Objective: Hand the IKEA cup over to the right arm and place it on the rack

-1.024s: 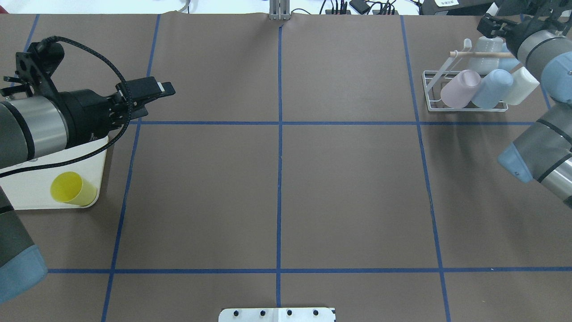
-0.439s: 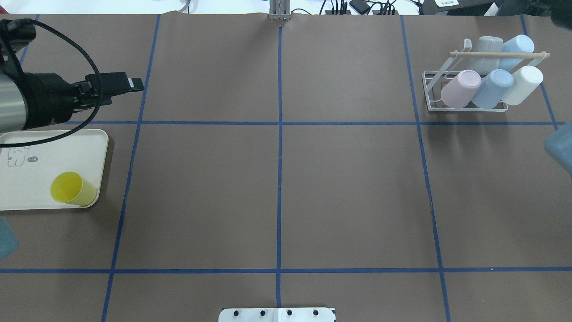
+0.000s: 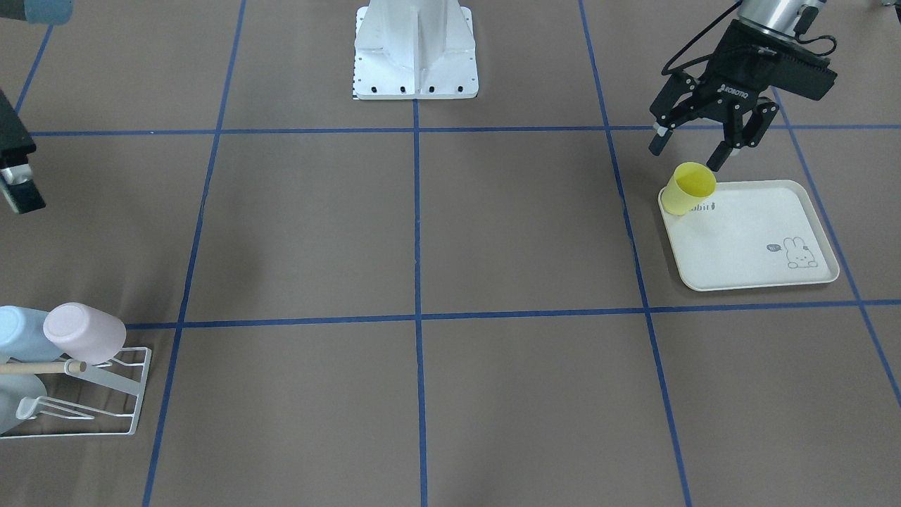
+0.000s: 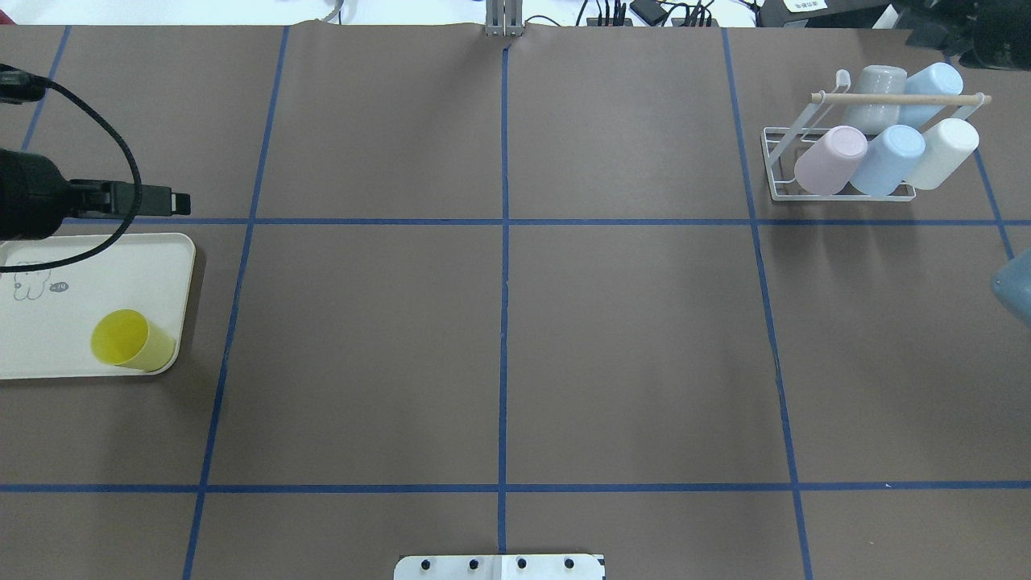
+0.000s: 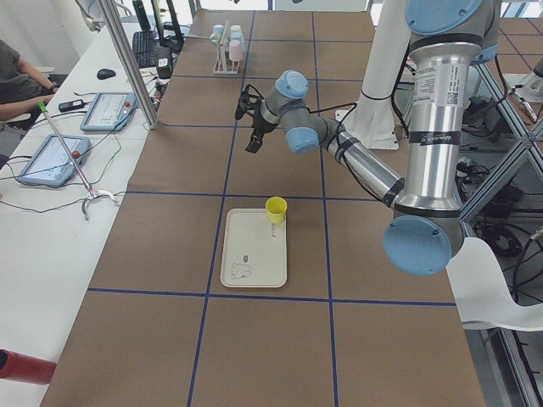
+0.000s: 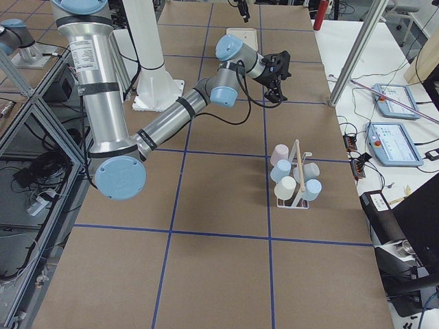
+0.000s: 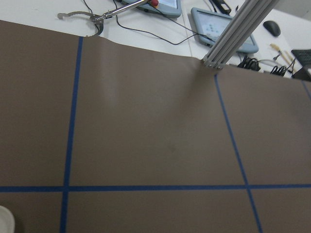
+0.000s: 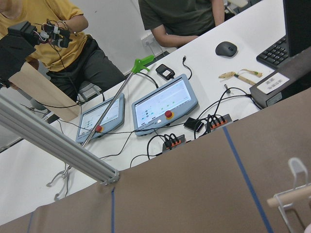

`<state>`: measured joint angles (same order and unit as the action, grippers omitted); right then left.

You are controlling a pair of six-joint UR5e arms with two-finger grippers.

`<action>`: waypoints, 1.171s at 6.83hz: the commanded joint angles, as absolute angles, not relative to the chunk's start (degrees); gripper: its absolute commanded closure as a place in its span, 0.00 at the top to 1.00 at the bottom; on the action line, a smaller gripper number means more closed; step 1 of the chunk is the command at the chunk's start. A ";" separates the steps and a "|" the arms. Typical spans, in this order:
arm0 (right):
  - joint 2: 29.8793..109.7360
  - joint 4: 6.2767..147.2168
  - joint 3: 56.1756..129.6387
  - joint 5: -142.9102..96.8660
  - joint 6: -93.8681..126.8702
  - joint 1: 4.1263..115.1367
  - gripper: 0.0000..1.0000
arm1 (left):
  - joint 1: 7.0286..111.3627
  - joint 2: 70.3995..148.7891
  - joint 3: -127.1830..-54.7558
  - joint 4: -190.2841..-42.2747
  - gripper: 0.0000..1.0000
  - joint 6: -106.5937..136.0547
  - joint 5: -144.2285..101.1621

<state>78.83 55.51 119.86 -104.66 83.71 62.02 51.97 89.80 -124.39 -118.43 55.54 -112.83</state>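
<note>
White wire rack (image 3: 135, 394) sits nearest, in the lower-left corner of the front-facing view, with a pink cup (image 3: 76, 332) and a pale blue cup (image 3: 17, 331) hung on its prongs and a wooden rod (image 3: 39, 367) across it; the other cups are cut off by the frame edge. Further back, right of centre, lies a cream rabbit-print tray (image 3: 760, 243). The yellow cup (image 3: 688, 187) stands upright on the tray's upper-left corner, mouth up, untouched. Beyond that hangs the left gripper (image 3: 688, 155), black, with its jaws spread wide and nothing between them. In this view the fingertips (image 3: 716, 163) sit just past the cup's rim. The left side view shows the gripper raised well off the table, with a clear gap between it and the cup, so there is no contact. The robot's white base (image 3: 415, 49) is at top centre. The right gripper (image 6: 277, 92) shows properly only in the right side view, near the top of the frame and well away from the rack; it is spread wide.
</note>
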 commanded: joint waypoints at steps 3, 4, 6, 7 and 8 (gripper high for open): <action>75.41 49.93 121.55 -107.76 101.86 55.04 1.00 | 53.61 83.32 -115.89 -118.73 0.99 39.56 -119.36; 75.24 49.92 121.47 -107.58 101.87 54.32 1.00 | 53.44 83.32 -113.49 -119.96 0.99 39.46 -119.36; 75.15 49.92 121.20 -107.49 101.87 53.01 1.00 | 53.18 83.41 -111.81 -120.06 0.99 39.46 -119.36; 75.15 49.83 121.20 -107.58 101.78 53.00 1.00 | 53.09 83.41 -110.67 -120.06 0.99 37.46 -119.36; 75.15 49.92 121.11 -107.58 101.78 52.82 1.00 | 53.00 83.41 -110.22 -119.97 0.99 37.09 -119.09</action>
<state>75.15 49.89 121.20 -107.56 101.80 53.07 53.12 83.39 -111.09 -120.01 38.01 -119.29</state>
